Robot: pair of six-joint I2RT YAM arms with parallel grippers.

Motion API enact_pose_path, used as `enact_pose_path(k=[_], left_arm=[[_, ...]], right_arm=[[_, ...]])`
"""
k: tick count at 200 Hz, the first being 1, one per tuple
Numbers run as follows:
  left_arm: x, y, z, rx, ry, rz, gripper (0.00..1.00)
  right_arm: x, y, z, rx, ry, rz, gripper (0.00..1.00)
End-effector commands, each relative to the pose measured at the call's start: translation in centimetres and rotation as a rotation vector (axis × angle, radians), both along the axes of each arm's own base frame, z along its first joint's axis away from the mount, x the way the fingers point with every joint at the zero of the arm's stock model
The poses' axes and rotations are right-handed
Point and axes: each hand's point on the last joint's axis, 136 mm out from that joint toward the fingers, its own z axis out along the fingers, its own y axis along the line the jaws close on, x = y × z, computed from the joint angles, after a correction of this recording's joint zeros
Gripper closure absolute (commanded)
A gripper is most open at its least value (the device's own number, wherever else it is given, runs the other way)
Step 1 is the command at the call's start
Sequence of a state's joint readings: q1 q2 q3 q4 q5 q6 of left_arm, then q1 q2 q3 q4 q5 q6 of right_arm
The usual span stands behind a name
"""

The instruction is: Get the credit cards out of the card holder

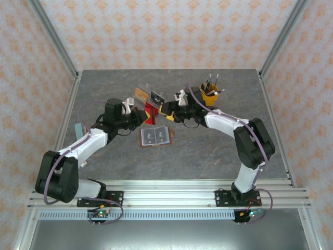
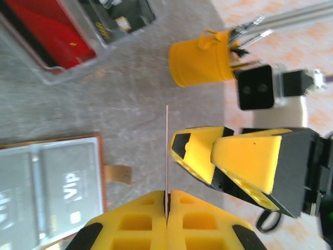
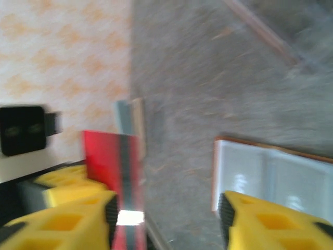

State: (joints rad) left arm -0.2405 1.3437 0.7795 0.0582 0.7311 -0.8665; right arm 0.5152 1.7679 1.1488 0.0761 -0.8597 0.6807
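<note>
The card holder [image 1: 155,136] lies open on the table, pale pockets up, with a brown leather rim [image 2: 101,172] and a near corner [image 3: 260,166]. My left gripper [image 1: 140,115] hovers just behind it, shut on a red credit card [image 1: 151,112] with a dark stripe. The left wrist view shows that card edge-on as a thin line [image 2: 166,151] rising from the closed fingers of the left gripper [image 2: 166,208]. My right gripper [image 1: 167,113] faces it from the right and stands open [image 3: 166,219]. The red card [image 3: 117,166] stands beside its left finger [image 3: 67,219], and the jaws do not clamp it.
A clear acrylic stand [image 1: 148,96] with cards, one of them red [image 2: 47,28], sits behind the grippers. A yellow cup [image 1: 209,95] of pens stands at the back right [image 2: 203,57]. A teal object [image 1: 78,128] lies near the table's left edge.
</note>
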Motion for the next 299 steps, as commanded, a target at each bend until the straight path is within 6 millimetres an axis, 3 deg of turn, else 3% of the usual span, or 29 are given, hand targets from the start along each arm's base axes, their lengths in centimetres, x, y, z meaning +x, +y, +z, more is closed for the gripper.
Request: enact_pose_path(k=[1, 21, 48, 82, 107, 150, 155, 174, 299], left_arm=[[-1.3, 2.9, -1.8, 0.272, 0.109, 0.091, 1.0], [-1.7, 4.1, -2.6, 0.424, 0.175, 0.147, 1.0], [-0.9, 4.5, -2.0, 0.588, 0.19, 0.219, 1.0], [1.5, 4.1, -1.0, 0.741, 0.174, 0.356, 1.0], [3.5, 2.3, -0.6, 0.843, 0.156, 0.39, 1.0], [5.9, 1.0, -0.8, 0.975, 0.174, 0.435, 1.0], [6.2, 0.9, -1.9, 0.996, 0.191, 0.439, 1.0], [6.8, 0.9, -2.4, 0.996, 0.196, 0.483, 1.0], [9.9, 1.7, -4.7, 0.816, 0.227, 0.774, 1.0]], right_arm=[[0.6, -4.2, -0.2, -0.283, -0.13, -0.076, 0.35], [1.1, -7.1, -0.4, -0.447, -0.193, -0.146, 0.24], [1.2, -10.8, -0.3, -0.608, -0.257, -0.227, 0.15], [0.9, -13.0, 0.0, -0.686, -0.3, -0.265, 0.08], [0.8, -14.2, -0.4, -0.743, -0.318, -0.285, 0.01], [0.9, -15.3, -0.1, -0.795, -0.345, -0.303, 0.0], [0.9, -15.3, 0.0, -0.797, -0.347, -0.303, 0.0], [1.0, -15.6, 0.0, -0.809, -0.354, -0.309, 0.0], [1.3, -17.0, -0.3, -0.865, -0.339, -0.336, 0.0]])
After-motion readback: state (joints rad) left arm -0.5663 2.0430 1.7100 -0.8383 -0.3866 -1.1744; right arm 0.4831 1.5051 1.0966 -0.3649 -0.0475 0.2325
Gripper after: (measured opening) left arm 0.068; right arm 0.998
